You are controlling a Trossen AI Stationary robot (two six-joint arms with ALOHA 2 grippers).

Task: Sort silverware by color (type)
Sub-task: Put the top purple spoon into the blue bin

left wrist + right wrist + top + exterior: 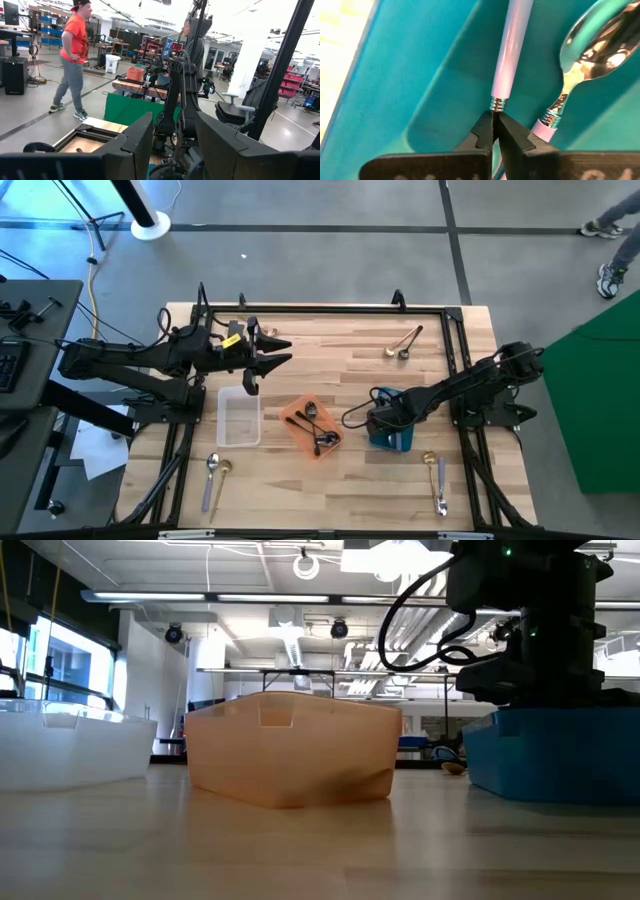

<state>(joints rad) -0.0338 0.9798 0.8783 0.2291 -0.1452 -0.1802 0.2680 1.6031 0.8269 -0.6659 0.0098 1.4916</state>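
Note:
My right gripper (493,131) reaches down into the blue tray (392,437) and is shut on a lilac-handled spoon (512,47). Beside it in that tray lies a second spoon with a shiny silver bowl (600,42) and a lilac handle. In the low view the tray's wall hides the fingers. My left gripper (268,356) hovers open above the table's far left, holding nothing. Dark spoons (317,430) lie in the orange tray (300,412). My right gripper pinches the spoon between its two fingertips at the thin metal neck, just past the ringed collar (497,104) at the end of the lilac handle. The fingers come from above, pointing down. The handle runs away from them along the blue tray's inside.
A clear tray (239,417) stands left of the orange one. Loose spoons lie at the far right (404,345), near left (216,472) and near right (437,480) of the table. People stand in the room beyond.

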